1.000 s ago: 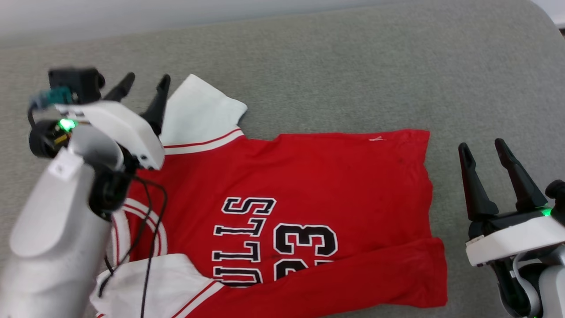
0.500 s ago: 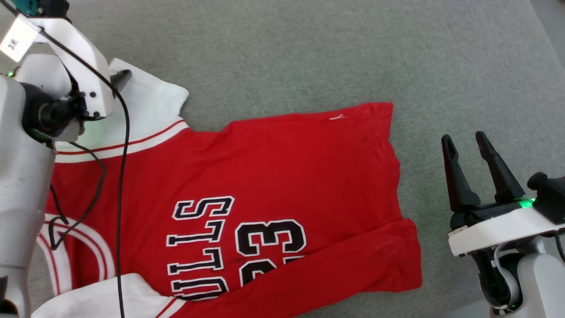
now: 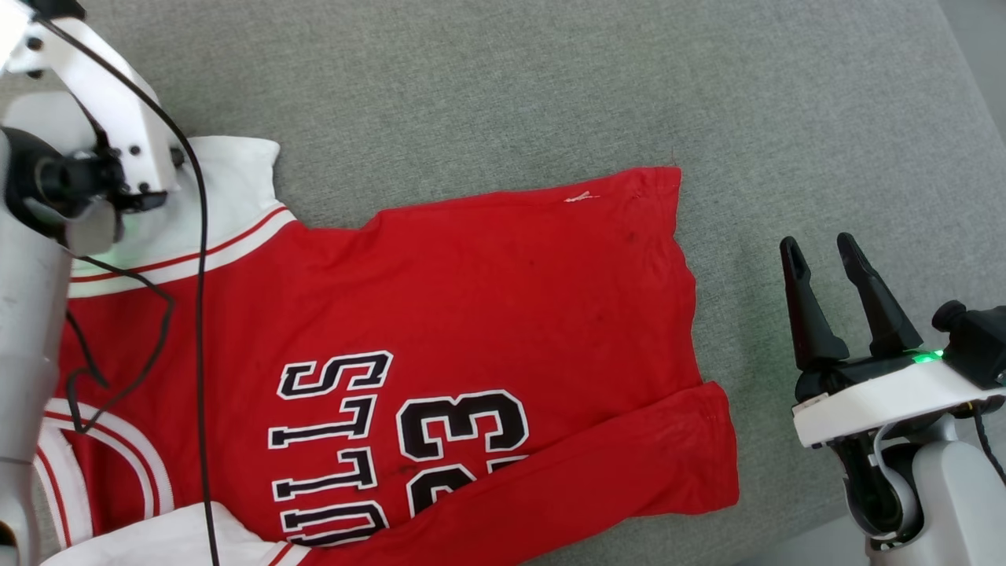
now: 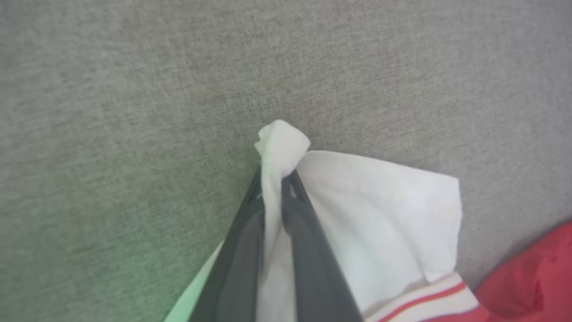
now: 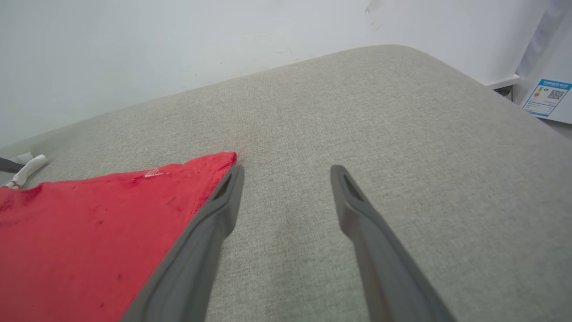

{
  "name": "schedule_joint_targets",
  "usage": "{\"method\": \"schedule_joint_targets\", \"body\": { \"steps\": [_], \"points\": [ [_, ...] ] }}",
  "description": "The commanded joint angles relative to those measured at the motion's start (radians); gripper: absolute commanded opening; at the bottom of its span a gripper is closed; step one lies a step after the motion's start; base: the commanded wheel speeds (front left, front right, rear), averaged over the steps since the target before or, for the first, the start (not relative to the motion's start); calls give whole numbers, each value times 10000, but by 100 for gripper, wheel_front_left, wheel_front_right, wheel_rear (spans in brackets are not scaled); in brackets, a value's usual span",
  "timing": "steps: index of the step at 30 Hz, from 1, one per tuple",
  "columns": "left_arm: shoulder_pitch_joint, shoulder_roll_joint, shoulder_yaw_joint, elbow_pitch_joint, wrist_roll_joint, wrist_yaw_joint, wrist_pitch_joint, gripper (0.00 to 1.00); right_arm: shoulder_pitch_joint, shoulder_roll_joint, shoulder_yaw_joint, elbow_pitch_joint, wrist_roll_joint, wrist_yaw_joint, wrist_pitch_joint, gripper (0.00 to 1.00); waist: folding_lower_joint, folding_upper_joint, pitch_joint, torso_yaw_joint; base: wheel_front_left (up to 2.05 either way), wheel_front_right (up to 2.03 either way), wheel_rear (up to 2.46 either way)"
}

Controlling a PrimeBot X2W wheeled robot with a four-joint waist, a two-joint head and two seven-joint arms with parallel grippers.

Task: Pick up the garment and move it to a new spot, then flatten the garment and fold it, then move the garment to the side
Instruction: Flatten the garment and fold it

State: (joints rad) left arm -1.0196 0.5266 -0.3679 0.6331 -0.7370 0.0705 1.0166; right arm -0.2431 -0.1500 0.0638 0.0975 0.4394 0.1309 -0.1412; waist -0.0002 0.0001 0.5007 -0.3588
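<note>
Grey upholstered surface; garment spread out on it.

The pale left arm and its black cable cover the left side of the garment, whose near white sleeve runs off the bottom edge. A folded red flap hides the lower half of the chest number. White sleeve cloth wraps over the tips of the left pincer. In the right wrist view, a blue label is too small to read.
</note>
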Motion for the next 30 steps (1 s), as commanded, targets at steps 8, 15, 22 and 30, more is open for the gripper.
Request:
{"method": "schedule_joint_targets", "body": {
  "steps": [8, 15, 22, 30],
  "points": [
    [809, -366, -220, 70, 251, -324, -1428, 0, -679, -768, 102, 631, 1052, -4, 1248, 100, 2, -1, -528, 520, 0, 0, 0],
    [406, -799, -179, -480, 328, -749, -3073, 0, -2260, -2129, 818, 2079, 2282, -4, 3956, 100, 2, -1, -977, 1490, 0, 0, 0],
    [246, -1173, -318, -954, 393, -1049, -3821, 0, -3785, -2921, 2189, 2863, 2920, -4, 6108, 100, 2, -1, -847, 2286, 0, 0, 0],
    [115, -1459, -523, -1169, 419, -1195, -4096, 0, -4856, -2902, 3726, 4582, 3283, -4, 7803, 100, 2, -1, -476, 2735, 0, 0, 0]
  ]
}}
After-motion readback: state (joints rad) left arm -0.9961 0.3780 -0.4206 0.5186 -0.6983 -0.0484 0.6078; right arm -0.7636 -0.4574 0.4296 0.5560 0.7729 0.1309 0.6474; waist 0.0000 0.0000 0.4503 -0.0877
